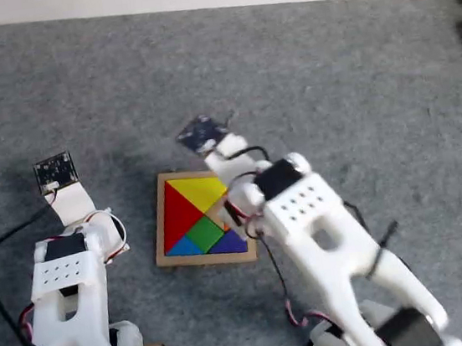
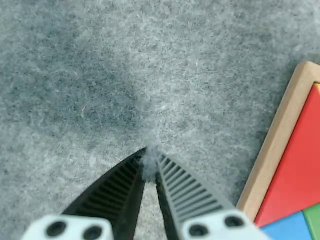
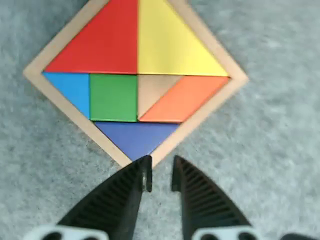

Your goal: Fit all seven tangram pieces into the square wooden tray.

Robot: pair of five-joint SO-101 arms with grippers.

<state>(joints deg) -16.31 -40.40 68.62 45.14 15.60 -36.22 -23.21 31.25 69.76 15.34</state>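
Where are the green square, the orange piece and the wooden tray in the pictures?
green square [image 3: 113, 97], right wrist view, on its middle.
orange piece [image 3: 187, 100], right wrist view, on its middle.
wooden tray [image 3: 60, 100], right wrist view, on its bare rim.

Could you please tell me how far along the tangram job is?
Six coloured pieces lie flat in the square wooden tray. The small triangular spot beside the green square piece is wood-coloured: empty slot or tan piece, I cannot tell; if empty, one piece is left. Nothing is in hand: the right claw hovers empty at the tray's corner, the left claw over the grey carpet.
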